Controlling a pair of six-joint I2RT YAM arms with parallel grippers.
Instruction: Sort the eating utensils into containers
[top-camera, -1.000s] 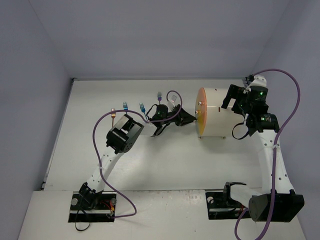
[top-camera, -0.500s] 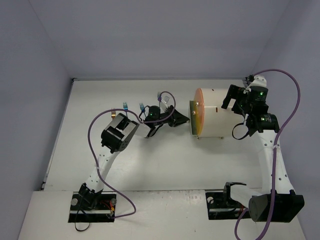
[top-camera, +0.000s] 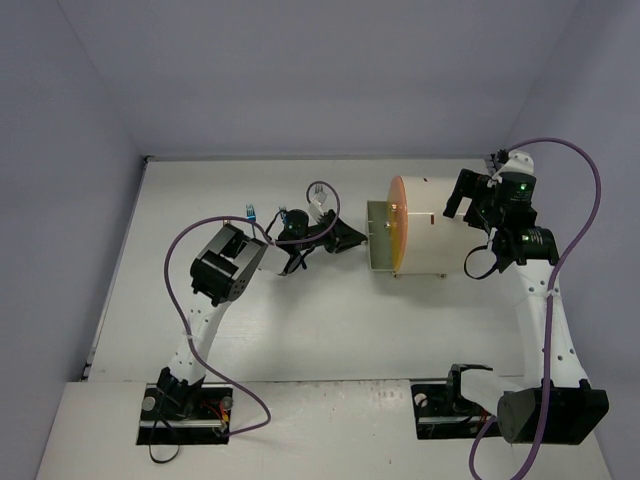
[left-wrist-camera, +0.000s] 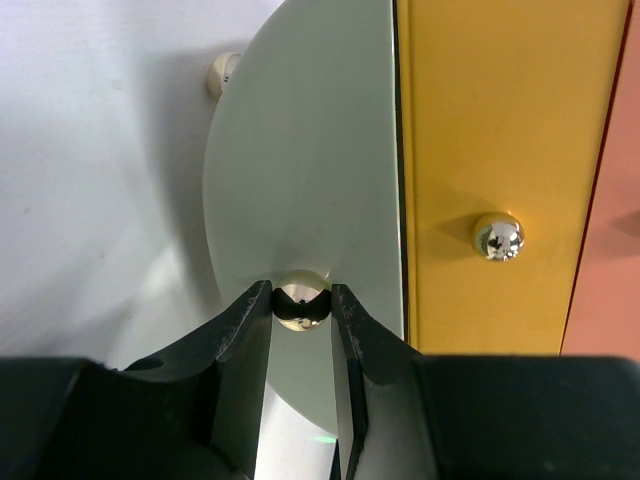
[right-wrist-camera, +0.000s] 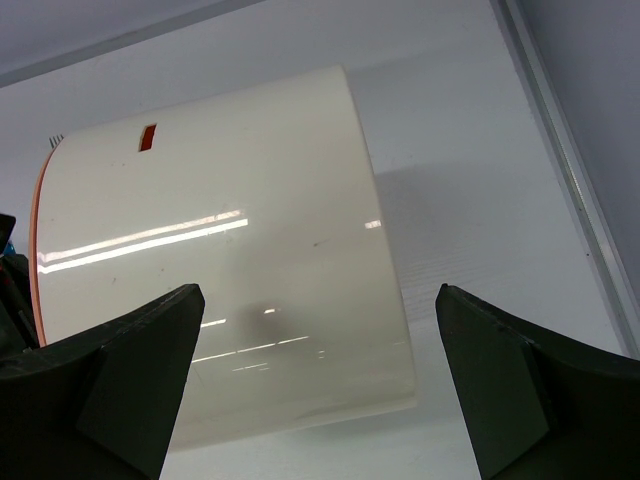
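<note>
The containers are drawers in a white cylinder-shaped cabinet (top-camera: 432, 225) with a round orange front (top-camera: 399, 226). My left gripper (left-wrist-camera: 301, 306) is shut on the shiny round knob (left-wrist-camera: 301, 297) of a pale drawer (top-camera: 380, 236), which stands pulled out to the left. A second knob (left-wrist-camera: 498, 236) sits on the yellow-orange drawer (left-wrist-camera: 490, 150) beside it. Two blue forks (top-camera: 250, 212) (top-camera: 283, 213) lie on the table behind my left arm; other utensils are hidden. My right gripper (right-wrist-camera: 320, 385) is open, spread wide over the cabinet's white back end (right-wrist-camera: 210, 280).
The white table (top-camera: 330, 320) is walled at the back and both sides. My left arm's purple cable (top-camera: 318, 188) loops above the wrist near the forks. A small cream foot (left-wrist-camera: 225, 72) shows under the cabinet's edge.
My left gripper has drawn back to the left with the knob in it, and the drawer has slid out of the cabinet front. The right arm has not moved.
</note>
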